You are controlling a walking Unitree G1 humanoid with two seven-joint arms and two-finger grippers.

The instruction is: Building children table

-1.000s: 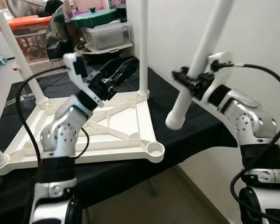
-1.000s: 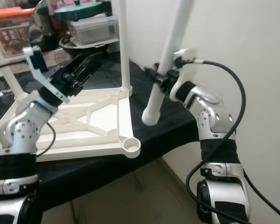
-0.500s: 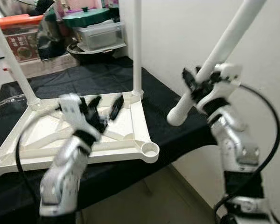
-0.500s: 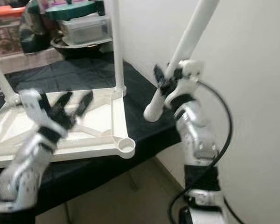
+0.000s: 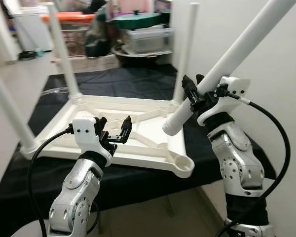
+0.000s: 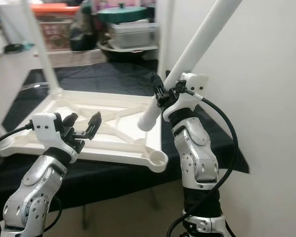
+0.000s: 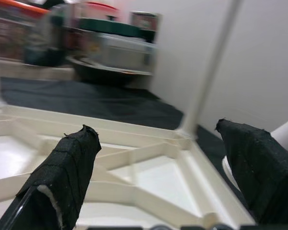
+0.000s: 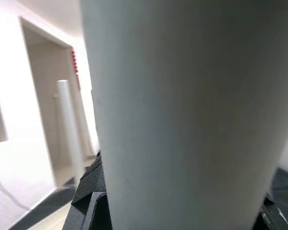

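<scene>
A white children's table top [image 5: 138,148] lies upside down on a black-covered surface [image 5: 138,86], with three white legs standing up from its corners. The near right corner socket [image 5: 184,163] holds no leg. My right gripper [image 5: 193,94] is shut on a loose white table leg [image 5: 232,54], held slanted, its lower end [image 5: 168,127] hanging above the frame's right edge, up and left of that socket. My left gripper [image 5: 113,132] is open above the near side of the frame, nothing between its fingers [image 7: 69,163].
Plastic storage boxes and a green lid [image 5: 138,22] crowd the space behind the surface. A white wall [image 5: 266,123] runs close on the right. The black surface's front edge [image 5: 113,192] drops to the floor near my arms.
The camera has shifted, so the whole table shows further right. My left gripper has dropped lower over the near side of the frame. The right gripper keeps the leg, lower end slightly nearer the frame.
</scene>
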